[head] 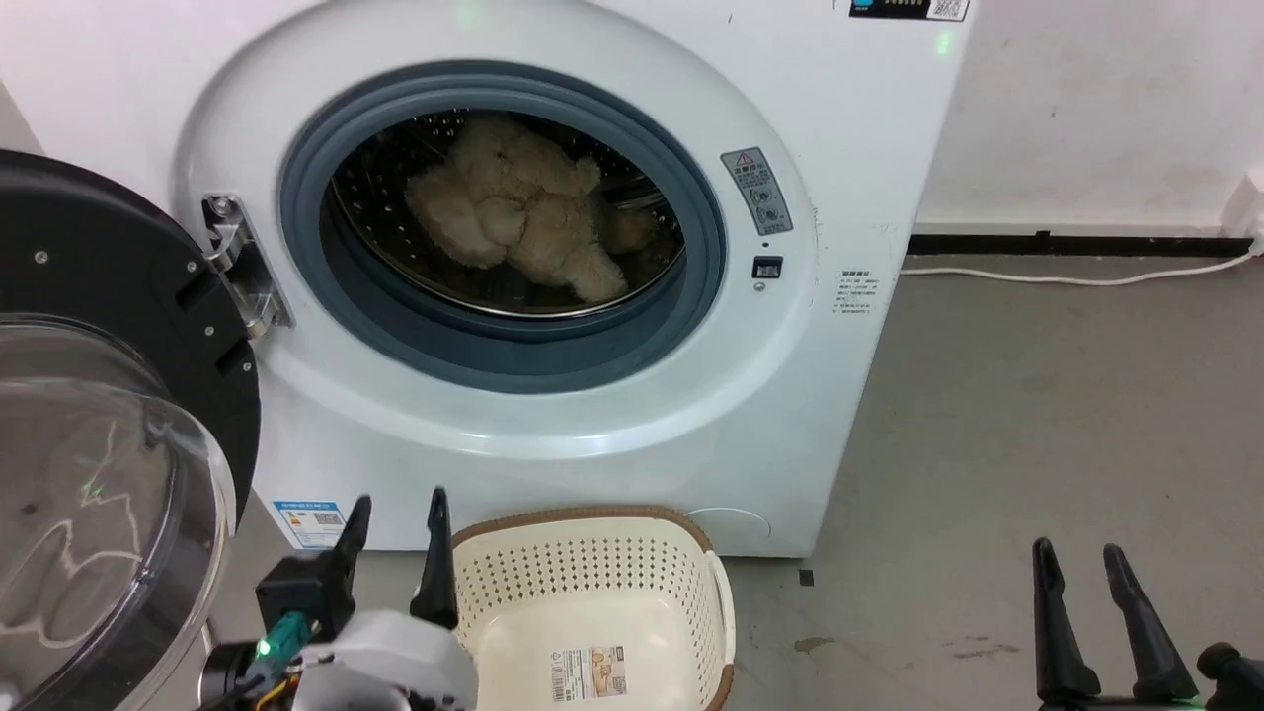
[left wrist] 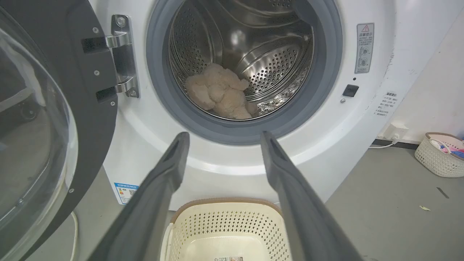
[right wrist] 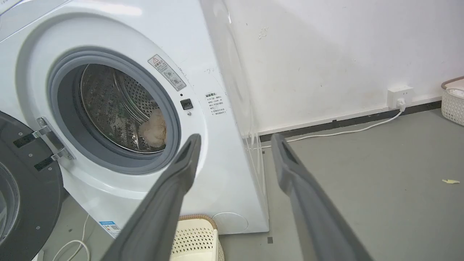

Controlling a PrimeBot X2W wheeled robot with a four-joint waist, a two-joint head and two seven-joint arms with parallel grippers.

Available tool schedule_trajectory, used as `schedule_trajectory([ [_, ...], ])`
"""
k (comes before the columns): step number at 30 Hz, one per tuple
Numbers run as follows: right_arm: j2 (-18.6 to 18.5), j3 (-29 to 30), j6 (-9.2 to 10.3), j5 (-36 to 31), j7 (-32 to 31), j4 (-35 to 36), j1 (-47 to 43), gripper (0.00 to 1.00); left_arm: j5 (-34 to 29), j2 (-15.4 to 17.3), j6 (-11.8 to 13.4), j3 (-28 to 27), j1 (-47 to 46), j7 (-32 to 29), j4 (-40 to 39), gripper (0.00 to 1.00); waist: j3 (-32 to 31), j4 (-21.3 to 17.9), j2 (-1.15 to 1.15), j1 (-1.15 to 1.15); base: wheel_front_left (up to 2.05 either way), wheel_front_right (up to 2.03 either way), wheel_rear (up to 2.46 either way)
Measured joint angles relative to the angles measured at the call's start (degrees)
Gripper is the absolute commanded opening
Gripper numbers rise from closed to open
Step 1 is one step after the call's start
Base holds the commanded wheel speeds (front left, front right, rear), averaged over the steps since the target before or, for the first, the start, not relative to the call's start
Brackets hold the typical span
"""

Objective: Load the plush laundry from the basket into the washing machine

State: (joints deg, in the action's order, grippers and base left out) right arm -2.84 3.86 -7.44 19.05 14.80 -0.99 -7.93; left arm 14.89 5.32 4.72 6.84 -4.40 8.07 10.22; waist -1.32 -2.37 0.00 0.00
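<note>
I see the plush laundry (head: 518, 212) lying sideways inside the washing machine (head: 553, 434), up ahead of my left pincer (head: 399, 502) by the basket (head: 592, 558), nearer than my right pincer (head: 1077, 548); both are spread wide and hold nothing.

Left pincer (head: 399, 502): two long, dark, tapered fingers.
Wrist shell (head: 400, 652): smooth, white, rounded.
Lamp (head: 265, 649): green, left of Wrist shell.
Right pincer (head: 1076, 549): matching dark fingers.
</note>
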Motion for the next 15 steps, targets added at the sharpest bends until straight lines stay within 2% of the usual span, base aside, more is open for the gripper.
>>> schedule_trajectory([
  [9,0.00,-0.31,0.00,-2.12,0.00,-1.21,-1.32,1.00,1.31,0.21,2.26,-0.32,6.34,-0.99,-4.07,1.00,-1.11,-0.15,0.00,0.00,0.00,0.00,0.00],
  [15,0.01,-1.55,0.00,-5.54,0.00,-2.48,-1.50,1.00,1.56,0.05,2.69,-0.24,8.26,-0.92,-4.94,1.00,-1.57,-0.05,0.00,0.00,0.00,0.00,0.00],
])
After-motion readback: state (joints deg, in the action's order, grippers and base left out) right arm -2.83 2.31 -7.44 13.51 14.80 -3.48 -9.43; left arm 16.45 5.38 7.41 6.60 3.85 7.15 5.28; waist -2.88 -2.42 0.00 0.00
